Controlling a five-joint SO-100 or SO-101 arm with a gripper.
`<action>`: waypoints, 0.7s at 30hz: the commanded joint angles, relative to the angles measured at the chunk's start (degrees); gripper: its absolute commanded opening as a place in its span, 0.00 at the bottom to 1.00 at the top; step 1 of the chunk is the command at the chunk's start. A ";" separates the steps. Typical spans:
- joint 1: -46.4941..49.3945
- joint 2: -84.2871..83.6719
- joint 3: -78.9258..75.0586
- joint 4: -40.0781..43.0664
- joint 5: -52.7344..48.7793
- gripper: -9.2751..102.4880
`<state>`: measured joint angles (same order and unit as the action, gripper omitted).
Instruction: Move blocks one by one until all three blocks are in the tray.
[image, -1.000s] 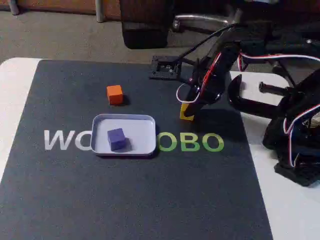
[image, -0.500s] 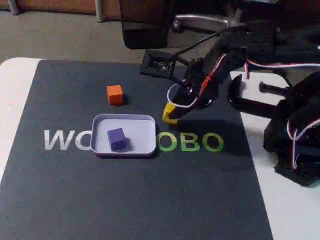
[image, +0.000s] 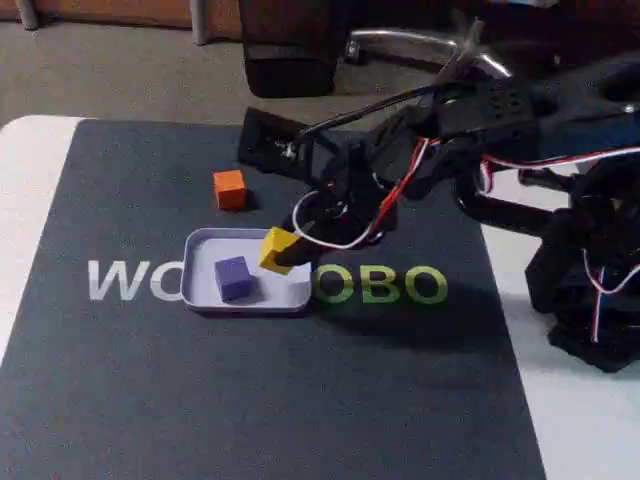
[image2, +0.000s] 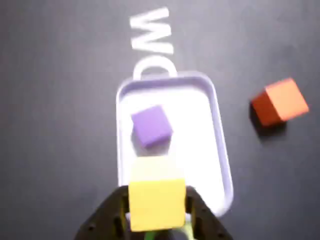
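Over the tray's (image: 200, 272) right end hangs the gripper (image: 283, 252), clamped on the yellow block (image: 276, 248) — purple block (image: 232, 277) sits just left, inside.

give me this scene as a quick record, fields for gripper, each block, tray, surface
gripper: gripper shut on the yellow block, over the tray's right end in the fixed view
yellow block: yellow block held between the fingers, above the tray
purple block: purple block resting inside the tray
orange block: orange block on the mat, outside the tray
tray: tray pale, shallow, on the mat
surface: dark mat with printed letters
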<state>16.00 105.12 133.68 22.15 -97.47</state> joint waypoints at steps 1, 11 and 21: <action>0.88 -0.97 -2.90 -2.46 -0.88 0.02; 3.08 -2.99 -2.90 -3.16 -3.96 0.19; 3.25 -0.88 -2.37 -2.64 -5.01 0.22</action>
<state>19.34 101.78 133.51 19.60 -102.30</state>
